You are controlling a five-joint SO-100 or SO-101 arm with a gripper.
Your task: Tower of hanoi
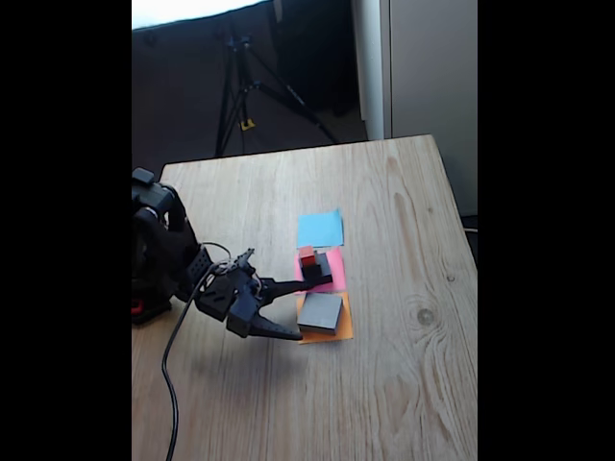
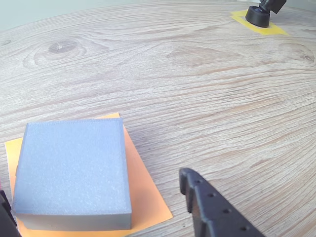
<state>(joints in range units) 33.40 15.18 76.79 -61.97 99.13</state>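
The wide flat grey block [image 1: 320, 312] lies on an orange paper square [image 1: 336, 331]. Behind it, a black block [image 1: 318, 270] sits on a pink paper square [image 1: 335, 261], with the tiny red cube [image 1: 307, 255] on its top left. I cannot make out a separate small dark grey block. My gripper [image 1: 302, 309] reaches in from the left and is open, one finger at each side of the grey block's near end. In the wrist view the grey block [image 2: 71, 173] fills the lower left, and my gripper [image 2: 94, 187] has one black finger [image 2: 212, 212] well to its right.
A blue paper square [image 1: 320, 229] lies bare beyond the pink one. The arm's base [image 1: 154, 250] and its cable [image 1: 171, 375] occupy the table's left side. A black foot on yellow tape [image 2: 258, 16] stands far off on the table. A tripod [image 1: 245, 91] stands on the floor behind.
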